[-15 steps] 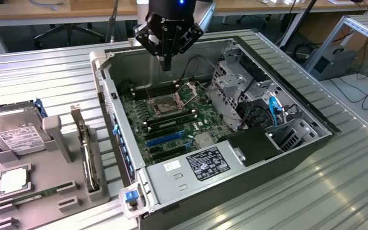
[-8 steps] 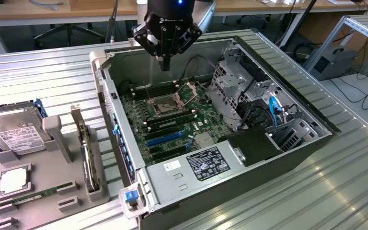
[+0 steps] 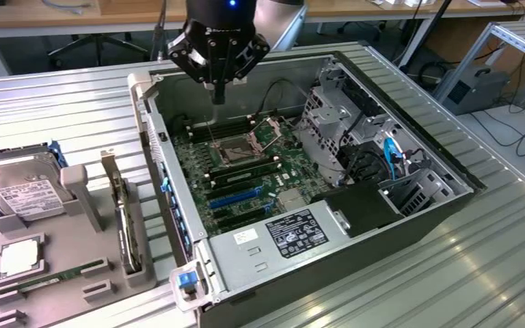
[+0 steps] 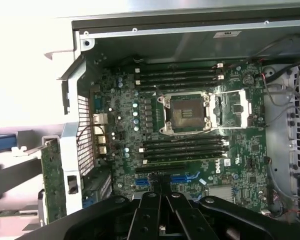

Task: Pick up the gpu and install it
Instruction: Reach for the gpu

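The open computer case (image 3: 431,217) lies on its side so its circuit board (image 3: 244,179) faces up at me. Just outside the case wall, the graphics card (image 3: 128,229) stands on edge in a gray holder (image 3: 78,195), easy to grab. My pincer (image 3: 217,94) hangs over the case, fingers pressed together, empty.

The open case (image 3: 372,263) lies on the table (image 3: 481,287). Just beside it, on the exterior view's left, a holder (image 3: 62,254) carries the gpu (image 3: 128,225) on edge, with the hard drive (image 3: 16,191) farther left. The hand (image 3: 217,96) hangs above the motherboard (image 3: 281,171) inside the case.
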### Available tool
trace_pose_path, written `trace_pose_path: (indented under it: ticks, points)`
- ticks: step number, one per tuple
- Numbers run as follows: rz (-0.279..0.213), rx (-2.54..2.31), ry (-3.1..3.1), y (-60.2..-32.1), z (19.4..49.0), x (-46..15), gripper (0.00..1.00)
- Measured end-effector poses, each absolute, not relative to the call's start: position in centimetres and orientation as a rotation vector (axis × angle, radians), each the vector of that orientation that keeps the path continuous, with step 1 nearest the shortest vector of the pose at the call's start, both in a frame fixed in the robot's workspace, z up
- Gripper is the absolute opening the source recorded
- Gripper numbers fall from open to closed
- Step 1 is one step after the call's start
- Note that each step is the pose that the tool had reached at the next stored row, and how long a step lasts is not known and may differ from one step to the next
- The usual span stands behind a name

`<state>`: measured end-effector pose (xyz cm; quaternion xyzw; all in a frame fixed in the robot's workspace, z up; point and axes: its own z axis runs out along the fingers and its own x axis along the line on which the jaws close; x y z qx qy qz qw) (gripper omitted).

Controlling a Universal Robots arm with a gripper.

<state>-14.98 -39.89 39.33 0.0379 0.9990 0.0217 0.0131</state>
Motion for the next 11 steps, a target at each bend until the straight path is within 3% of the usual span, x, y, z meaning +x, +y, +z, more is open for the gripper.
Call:
trace_pose_path:
  ticks: [11]
  points:
    - [0.068,0.118,3.112,-39.9,39.3,-20.7,0.11]
